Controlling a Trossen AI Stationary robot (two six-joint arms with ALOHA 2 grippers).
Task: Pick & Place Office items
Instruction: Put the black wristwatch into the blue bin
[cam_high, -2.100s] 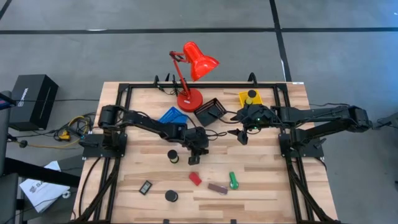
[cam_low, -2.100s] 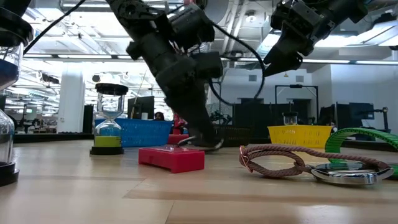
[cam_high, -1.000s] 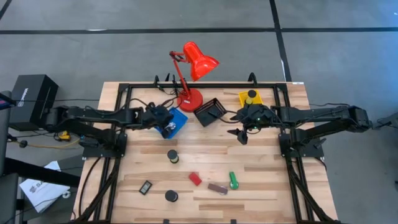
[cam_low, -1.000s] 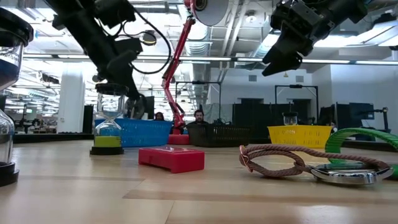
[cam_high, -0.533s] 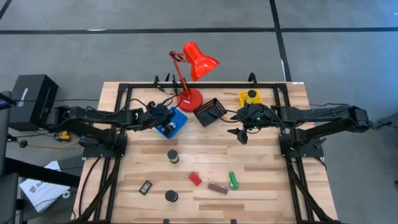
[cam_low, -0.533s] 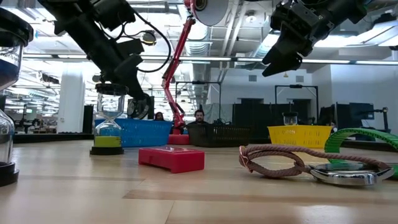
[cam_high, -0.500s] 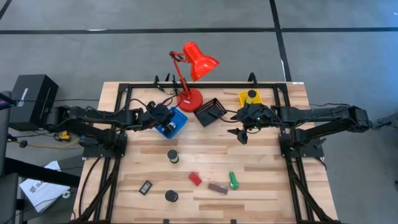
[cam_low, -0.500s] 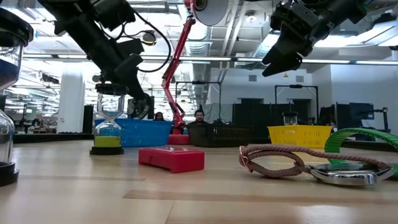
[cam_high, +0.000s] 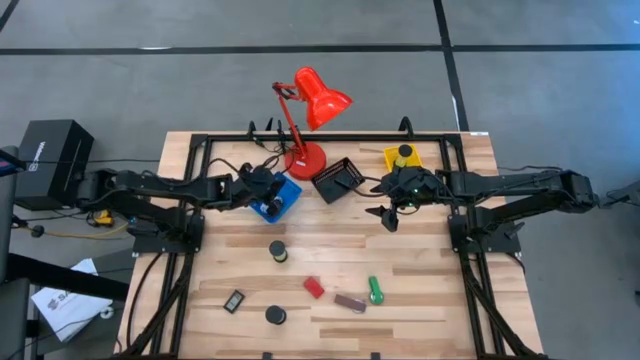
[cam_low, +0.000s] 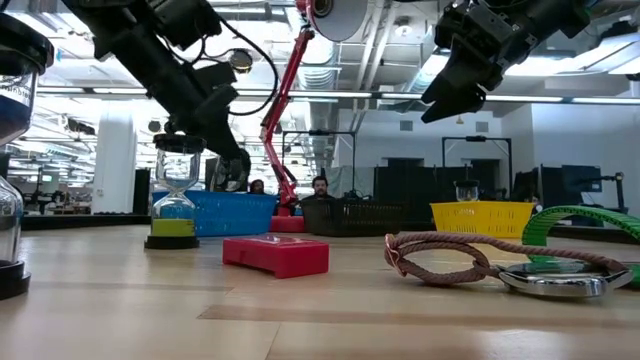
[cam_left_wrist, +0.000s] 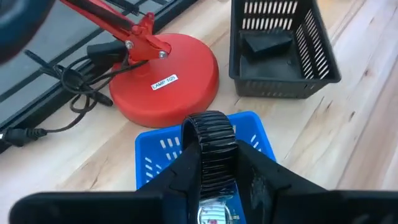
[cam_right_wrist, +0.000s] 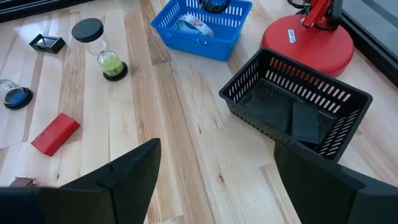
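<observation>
1. left gripper (cam_left_wrist: 211, 163): over the blue tray (cam_high: 279, 195), fingers clamped on a black ribbed round piece (cam_left_wrist: 210, 138); held edge-up directly above the tray's opening, evidently so it can drop inside.
2. blue tray: already holds a roll with a light printed band (cam_right_wrist: 194, 26); it sits just beside the red lamp base (cam_left_wrist: 164, 81).
3. right gripper (cam_high: 385, 213): raised above the middle of the table near the black tray (cam_high: 336, 179), jaws spread wide and holding nothing; likely waiting its turn.
4. black tray: contains one dark block.
5. yellow tray (cam_high: 404, 157): one dark round item inside; what it is cannot be made out.
6. still loose on the table: hourglass-like black-capped piece (cam_high: 277, 250), red block (cam_high: 314, 287), green watch strap loop, brown braided loop, small black rectangle (cam_high: 234, 300), black round piece (cam_high: 275, 315).
7. low view: the left gripper's fingertips hang just right of the hourglass piece's top; a cord and silvery clip (cam_low: 555, 282) lie close to the lens, cut off at the picture's edge.
</observation>
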